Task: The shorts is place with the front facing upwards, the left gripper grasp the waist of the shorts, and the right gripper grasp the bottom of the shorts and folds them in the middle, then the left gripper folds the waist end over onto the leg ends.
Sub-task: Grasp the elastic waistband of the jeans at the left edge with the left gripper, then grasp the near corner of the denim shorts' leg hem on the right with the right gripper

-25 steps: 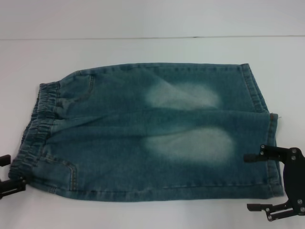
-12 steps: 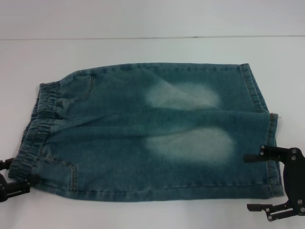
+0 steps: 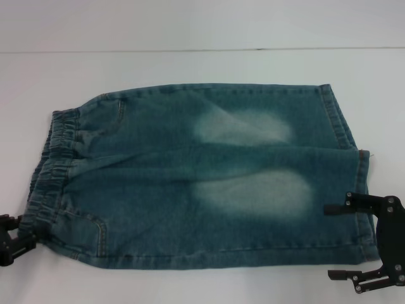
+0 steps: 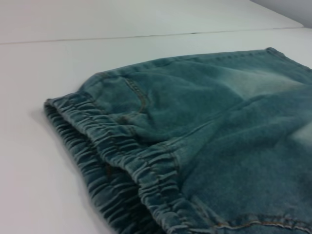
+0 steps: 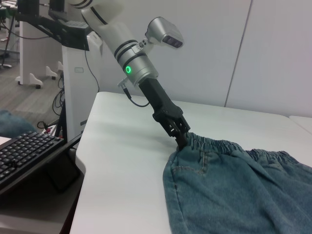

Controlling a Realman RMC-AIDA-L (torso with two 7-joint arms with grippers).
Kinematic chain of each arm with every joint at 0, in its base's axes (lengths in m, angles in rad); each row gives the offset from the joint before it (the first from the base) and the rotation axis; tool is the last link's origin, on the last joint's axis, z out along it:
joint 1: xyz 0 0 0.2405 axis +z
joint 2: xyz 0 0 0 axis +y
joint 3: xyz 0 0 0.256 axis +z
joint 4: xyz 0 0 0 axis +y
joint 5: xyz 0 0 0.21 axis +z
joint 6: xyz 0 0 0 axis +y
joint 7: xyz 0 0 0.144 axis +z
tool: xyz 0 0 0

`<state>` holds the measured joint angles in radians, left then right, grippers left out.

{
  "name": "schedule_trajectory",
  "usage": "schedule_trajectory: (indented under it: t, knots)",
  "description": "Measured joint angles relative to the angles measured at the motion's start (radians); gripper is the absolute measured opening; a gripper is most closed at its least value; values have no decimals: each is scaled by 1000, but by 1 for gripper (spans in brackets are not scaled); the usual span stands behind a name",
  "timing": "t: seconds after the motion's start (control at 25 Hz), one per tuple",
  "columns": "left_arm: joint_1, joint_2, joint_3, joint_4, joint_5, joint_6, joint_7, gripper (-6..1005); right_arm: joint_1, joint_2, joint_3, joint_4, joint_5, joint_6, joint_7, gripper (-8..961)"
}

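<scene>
Shorts (image 3: 202, 177) flat, unfolded on table (image 3: 190, 25). Left end effector (image 3: 14, 235) closing on waist corner; right end effector (image 3: 338, 240) wide at near hem, ungrasped. Both folds pending.

Shorts (image 3: 202, 177): small blue-green faded denim, flat on white table (image 3: 190, 69), front up w/ two pale bleached patches mid-leg. Ruffled elastic waist (image 3: 47, 168) runs away from left gripper (image 3: 14, 237), whose tips are closing on its near corner. Straight stitched leg hems (image 3: 347, 149) at opposite end; near hem lies just beside right gripper (image 3: 338, 240).
</scene>
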<state>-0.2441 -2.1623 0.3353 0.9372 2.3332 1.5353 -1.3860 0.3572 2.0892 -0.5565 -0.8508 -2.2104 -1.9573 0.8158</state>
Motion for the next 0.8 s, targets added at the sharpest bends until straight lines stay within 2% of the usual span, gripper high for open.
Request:
schedule_trajectory:
  t: [0.44, 0.56, 0.68, 0.8]
  knots:
    - [-15, -1, 26, -6, 22, -52, -59, 256, -10, 0, 29, -20, 8, -3, 56, 946]
    - [-16, -4, 33, -7, 21, -44, -60, 164, -12, -3, 26, -77, 0, -5, 134, 946]
    - [-16, -5, 44, -8, 21, -46, -60, 57, -12, -5, 18, -195, -51, -14, 232, 945]
    - [-16, -5, 45, -8, 20, -45, -59, 57, 10, -6, 0, -316, -130, -22, 360, 944]
